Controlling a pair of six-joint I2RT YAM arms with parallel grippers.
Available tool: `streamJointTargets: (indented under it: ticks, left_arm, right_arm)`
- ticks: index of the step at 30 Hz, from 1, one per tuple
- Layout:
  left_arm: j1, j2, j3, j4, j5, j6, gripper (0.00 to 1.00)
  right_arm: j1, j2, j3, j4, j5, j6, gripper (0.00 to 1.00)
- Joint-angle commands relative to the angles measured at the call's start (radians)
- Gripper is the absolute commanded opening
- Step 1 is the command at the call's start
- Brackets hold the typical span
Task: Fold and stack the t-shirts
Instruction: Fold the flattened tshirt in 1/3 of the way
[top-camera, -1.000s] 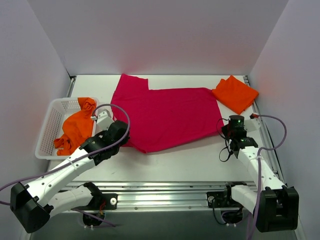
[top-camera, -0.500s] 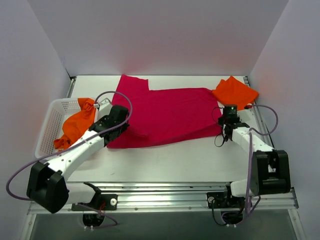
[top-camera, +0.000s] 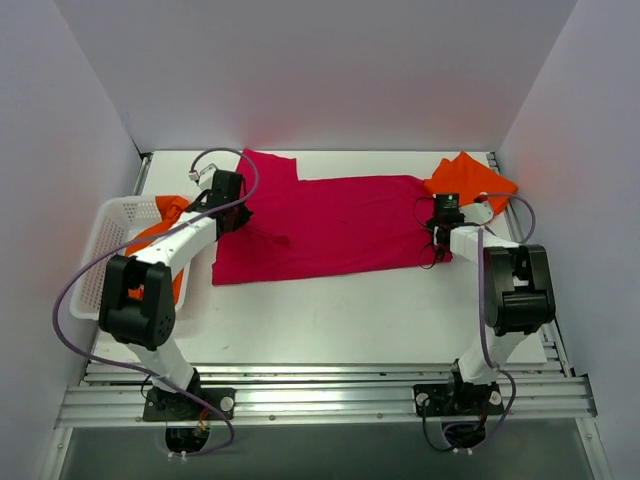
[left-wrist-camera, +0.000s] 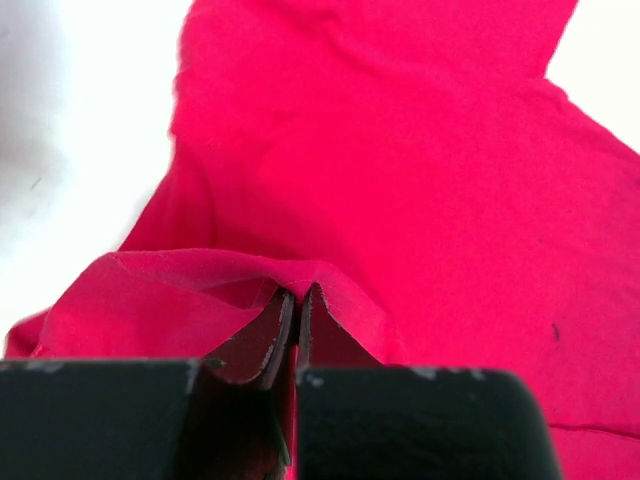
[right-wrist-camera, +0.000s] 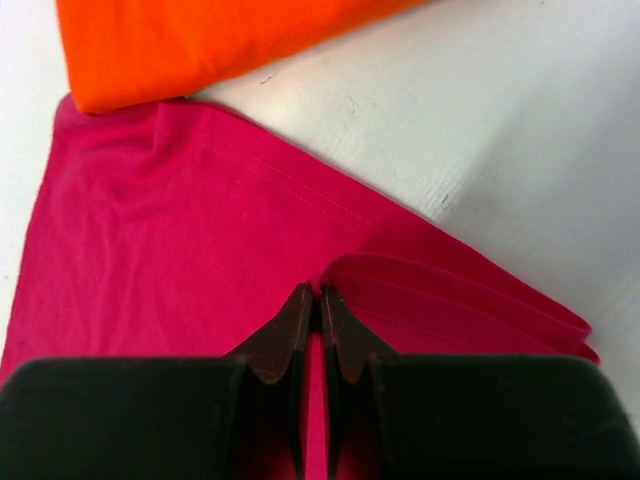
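At the far left, one white mesh basket (top-camera: 95, 260) is seen, and one bright orange t-shirt (top-camera: 172, 210) is bunched in it, spilling over its right rim. Just beside the basket, one crimson t-shirt (top-camera: 335, 225) is spread across the middle of the table (top-camera: 330, 320). Its cloth is plain, soft and mostly smooth. A sleeve is stuck out at the far left corner, and creases are gathered on its left side. There, a raised fold of the crimson cloth is clamped between the closed jaws of the left gripper (left-wrist-camera: 297, 300). At the shirt's right edge, a doubled hem is pinched by the clenched right gripper (right-wrist-camera: 318, 297). At the far right corner, a second orange t-shirt (top-camera: 470, 175) is laid folded into a flat square, touching the crimson one. Three shirts are counted: one crimson, two orange.
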Motion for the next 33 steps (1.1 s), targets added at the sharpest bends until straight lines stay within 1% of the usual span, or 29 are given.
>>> streamJointTargets:
  ticks: [1,2,6,9,13,19,22,33]
  left_arm:
    - [0.022,0.06,0.101,0.094,0.079,0.083,0.02]
    - [0.033,0.077,0.111,0.102,0.112,0.091,0.02]
    - [0.051,0.176,0.179,0.105,0.143,0.115,0.02]
    - [0.068,0.217,0.208,0.086,0.171,0.123,0.02]
    - [0.073,0.209,0.193,0.118,0.171,0.135,0.02]
    - [0.091,0.221,0.2,0.13,0.189,0.157,0.02]
    - [0.096,0.237,0.213,0.128,0.198,0.158,0.02]
    - [0.102,0.26,0.236,0.128,0.2,0.163,0.02]
  right_arm:
    - [-0.008,0.041,0.045,0.021,0.026,0.022,0.0]
    - [-0.008,0.05,0.05,0.024,0.023,0.02,0.0]
    - [-0.008,0.078,0.063,0.03,0.022,0.025,0.0]
    - [-0.009,0.083,0.067,0.03,0.013,0.025,0.0]
    - [-0.008,0.037,0.042,0.038,0.019,0.02,0.0]
    - [-0.011,-0.064,-0.01,0.045,0.106,0.031,0.0]
    - [-0.018,-0.077,-0.019,0.039,0.132,0.034,0.0]
    - [-0.037,0.032,0.005,0.049,0.102,0.036,0.0]
